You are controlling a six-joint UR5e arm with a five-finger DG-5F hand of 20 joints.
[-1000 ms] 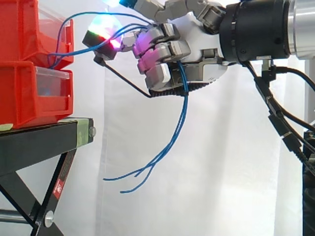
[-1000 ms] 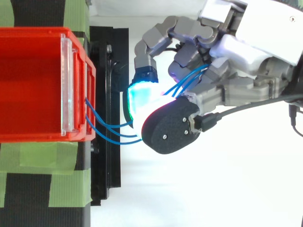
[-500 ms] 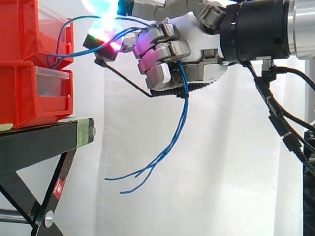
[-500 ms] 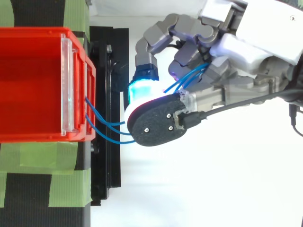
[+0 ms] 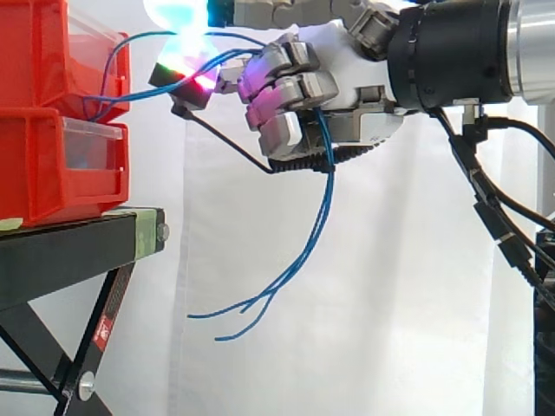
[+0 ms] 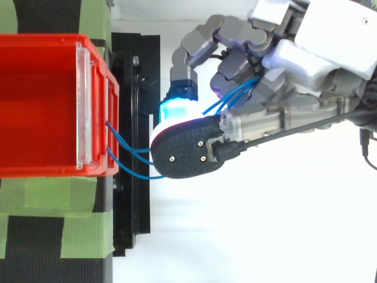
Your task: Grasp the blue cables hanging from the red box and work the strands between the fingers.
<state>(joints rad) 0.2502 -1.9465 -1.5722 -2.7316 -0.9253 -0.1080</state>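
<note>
Thin blue cables run from the front of the upper red box to my hand and hang in loose strands below it, their ends curling near the stand's height. In the top view the blue cables leave the red box and pass under a glowing fingertip into my hand. My fingers are curled round the strands, with the thumb stretched toward the box and the cables pinched inside the fist.
Two red bins are stacked on a black stand with green tape on its top. A white curtain hangs behind. The stand's black legs cross below on the left.
The thumb has stretched further toward the red box, and its black pad sits closer to the bin's front. The hanging strands have barely shifted.
</note>
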